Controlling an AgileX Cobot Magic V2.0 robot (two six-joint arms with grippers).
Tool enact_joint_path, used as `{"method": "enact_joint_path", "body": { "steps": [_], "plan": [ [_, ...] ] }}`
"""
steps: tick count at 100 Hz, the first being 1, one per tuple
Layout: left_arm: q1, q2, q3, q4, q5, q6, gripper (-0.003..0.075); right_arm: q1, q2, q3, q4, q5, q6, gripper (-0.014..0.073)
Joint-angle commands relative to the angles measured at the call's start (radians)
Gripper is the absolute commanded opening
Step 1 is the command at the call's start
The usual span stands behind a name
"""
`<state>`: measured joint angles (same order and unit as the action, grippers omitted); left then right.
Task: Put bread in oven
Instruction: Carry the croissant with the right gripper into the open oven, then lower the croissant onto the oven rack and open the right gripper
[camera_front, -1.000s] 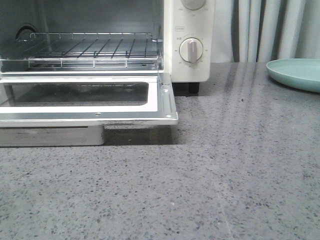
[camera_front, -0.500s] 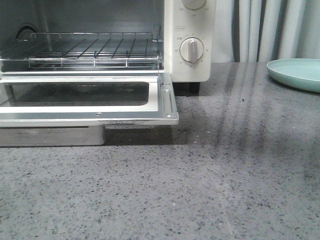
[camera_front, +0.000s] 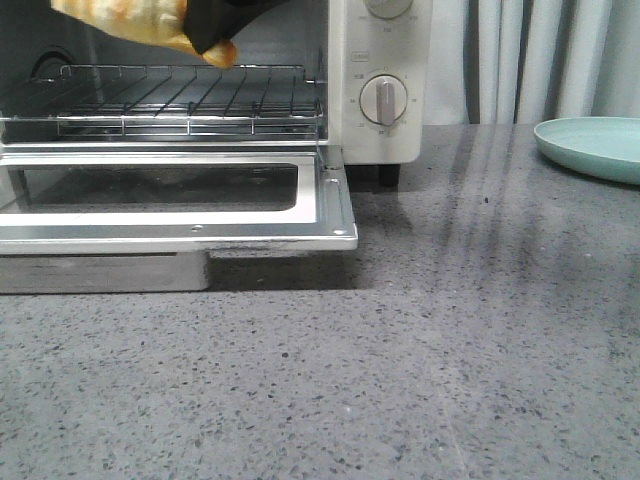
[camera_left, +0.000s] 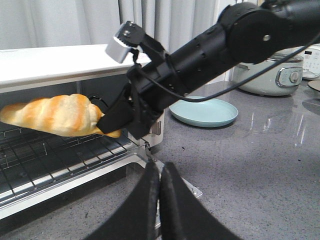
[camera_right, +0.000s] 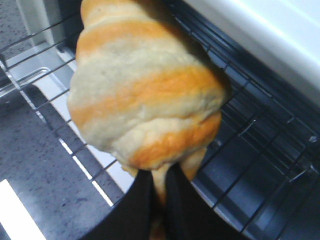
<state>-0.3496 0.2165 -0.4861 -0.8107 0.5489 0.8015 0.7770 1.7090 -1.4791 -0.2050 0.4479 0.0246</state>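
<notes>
The bread (camera_front: 140, 22), a golden-orange roll with cream stripes, hangs at the top of the front view above the oven's wire rack (camera_front: 190, 100). My right gripper (camera_front: 212, 30) is shut on one tapered end of it. In the left wrist view the bread (camera_left: 52, 115) is held level just above the rack, at the oven's mouth. In the right wrist view the bread (camera_right: 145, 95) fills the frame over the rack (camera_right: 260, 135). The cream-white oven (camera_front: 385, 120) has its door (camera_front: 170, 215) folded down flat. My left gripper (camera_left: 159, 172) is shut and empty, over the counter near the door's corner.
A pale green plate (camera_front: 592, 147) lies on the grey speckled counter (camera_front: 400, 380) at the back right. A rice cooker (camera_left: 272, 75) stands beyond the plate in the left wrist view. Curtains hang behind. The right arm (camera_left: 210, 55) reaches across above the counter.
The bread and my right gripper have come into the front view at the top, above the rack; earlier the oven's mouth held nothing.
</notes>
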Motion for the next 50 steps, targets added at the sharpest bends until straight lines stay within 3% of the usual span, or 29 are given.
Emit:
{"method": "enact_joint_path", "body": {
  "steps": [1, 13, 20, 24, 40, 50],
  "plan": [
    [0.004, 0.013, -0.032, -0.044, -0.054, -0.001, -0.0021, -0.013, -0.022, -0.06, -0.018, -0.068, 0.006, -0.0068],
    [0.004, 0.013, -0.032, -0.044, -0.054, -0.001, -0.0021, -0.021, -0.001, -0.072, -0.02, -0.076, 0.014, -0.0055],
    [0.004, 0.013, -0.032, -0.044, -0.054, -0.001, -0.0021, -0.021, 0.01, -0.082, -0.02, -0.069, 0.013, 0.0013],
    [0.004, 0.013, -0.032, -0.044, -0.054, -0.001, -0.0021, -0.021, 0.014, -0.084, -0.02, -0.071, 0.013, 0.0069],
    [0.004, 0.013, -0.032, -0.044, -0.054, -0.001, -0.0021, -0.021, 0.02, -0.085, -0.02, -0.071, 0.018, 0.044],
    [0.004, 0.013, -0.032, -0.044, -0.059, -0.001, -0.0021, -0.021, 0.02, -0.085, -0.02, -0.063, 0.018, 0.0512]
  ]
}}
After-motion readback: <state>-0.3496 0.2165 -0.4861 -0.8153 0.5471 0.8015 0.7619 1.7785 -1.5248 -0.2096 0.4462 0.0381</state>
